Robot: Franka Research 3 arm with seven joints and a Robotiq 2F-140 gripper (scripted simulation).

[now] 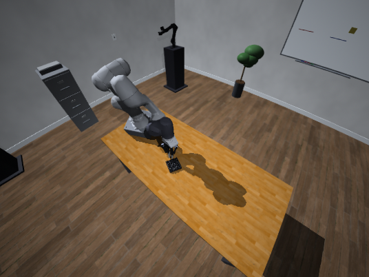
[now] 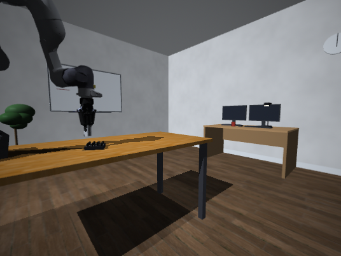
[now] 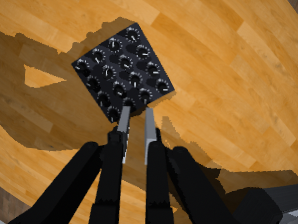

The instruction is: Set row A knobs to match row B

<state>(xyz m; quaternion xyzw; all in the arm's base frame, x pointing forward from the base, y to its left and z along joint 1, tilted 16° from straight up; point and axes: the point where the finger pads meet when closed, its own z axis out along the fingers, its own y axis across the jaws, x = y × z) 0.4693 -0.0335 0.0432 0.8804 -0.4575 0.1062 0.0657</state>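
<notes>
Currently gripper (image 1: 171,154) (image 2: 87,134) (image 3: 137,118) above tbl (image 1: 220,165) (image 2: 133,144) (image 3: 220,100), nr knob box (image 1: 173,165) (image 2: 95,146) (image 3: 123,70), fingers narrow w/ slight gap.

We're seeing warm, smooth wood planks across the table (image 1: 220,162) (image 2: 133,149) (image 3: 225,75), darker wood-look boards on the floor (image 1: 69,193) (image 2: 270,210), and matt black, plastic-looking surfaces on the box (image 1: 173,165) (image 2: 95,147) (image 3: 123,71).

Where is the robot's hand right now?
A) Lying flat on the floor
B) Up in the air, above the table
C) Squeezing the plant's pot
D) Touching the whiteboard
B: the hand hangs with its fingertips above the wooden table, and a gap shows under them.
</notes>
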